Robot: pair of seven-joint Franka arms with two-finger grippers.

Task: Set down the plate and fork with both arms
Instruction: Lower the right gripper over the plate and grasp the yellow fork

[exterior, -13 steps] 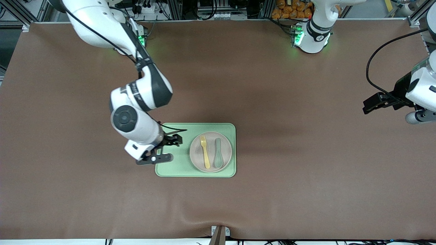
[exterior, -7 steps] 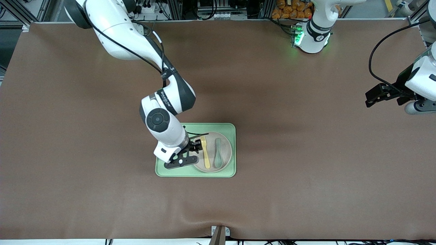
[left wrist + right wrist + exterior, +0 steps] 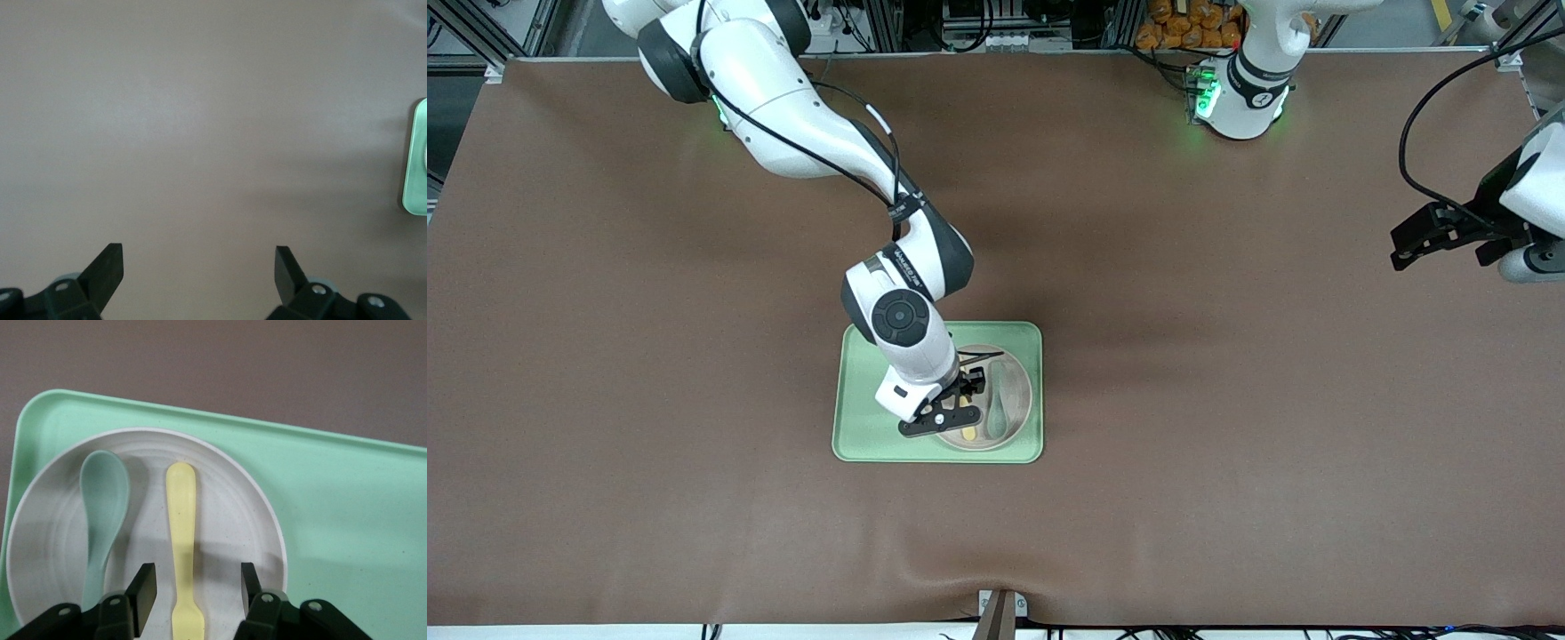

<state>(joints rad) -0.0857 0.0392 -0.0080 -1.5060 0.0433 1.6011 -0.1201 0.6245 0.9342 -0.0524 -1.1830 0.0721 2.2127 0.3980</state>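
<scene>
The round beige plate sits on the light-green tray, toward the left arm's end of it. The pale-yellow fork and a teal spoon lie side by side on the plate. In the front view only the fork's handle end shows under my right gripper. My right gripper is open and hangs over the plate, with the fork's handle between its fingers and not touched. My left gripper is open and empty over bare table at the left arm's end.
The tray lies in the middle of the brown table mat. Its edge shows in the left wrist view. The spoon lies beside the fork toward the left arm's end.
My right arm has swung from the tray's edge toward the left arm's end and now hangs over the plate and fork. My left gripper has drifted slightly away from the front camera.
</scene>
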